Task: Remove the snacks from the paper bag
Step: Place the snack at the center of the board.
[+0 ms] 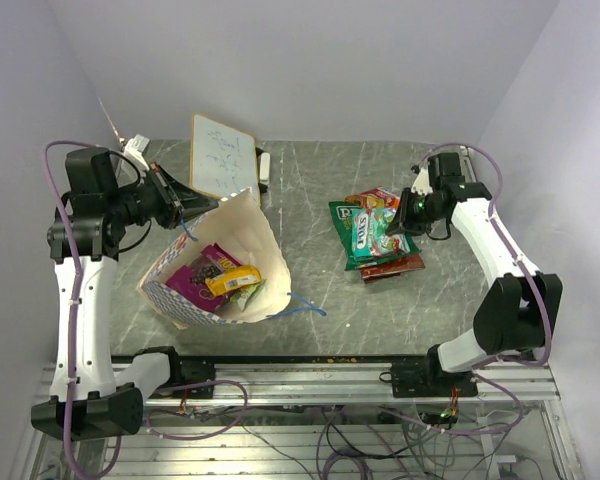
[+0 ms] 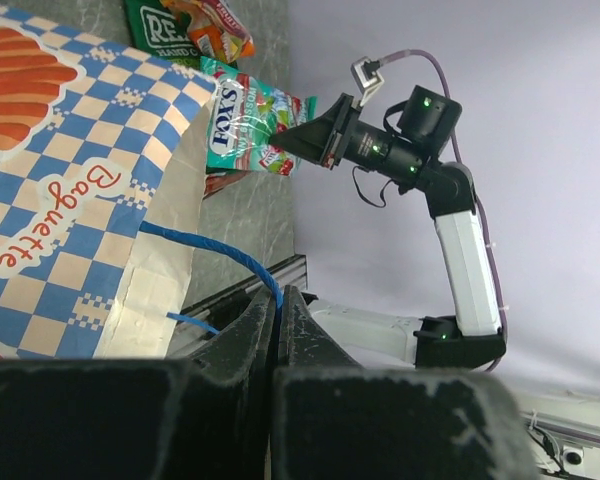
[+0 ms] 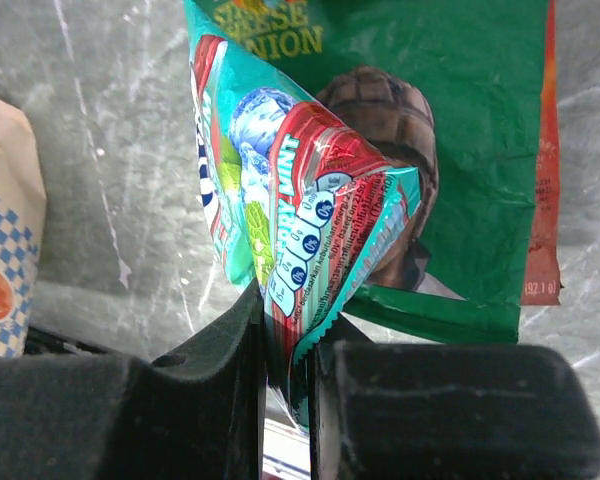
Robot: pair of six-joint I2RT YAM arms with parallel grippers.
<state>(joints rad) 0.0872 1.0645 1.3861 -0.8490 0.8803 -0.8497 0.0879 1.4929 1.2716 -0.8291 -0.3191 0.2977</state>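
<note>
1. At least three snacks (image 1: 202,272), one magenta, one yellow, one green, lie in the paper bag (image 1: 255,235) near the desk's left front edge.
2. My left gripper (image 2: 278,300) is pinched shut on its blue cord (image 2: 215,252).
3. My right gripper (image 3: 285,345) clamps the teal packet (image 3: 300,220) by its crimped seam; the film looks light and slippery, so I judge seams hold best.

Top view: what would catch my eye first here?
The checkered paper bag lies open on the left, bright packets showing inside, the left gripper pinching its blue cord handle. On the right, the right gripper clamps a teal mint packet over a small pile of snacks.
</note>
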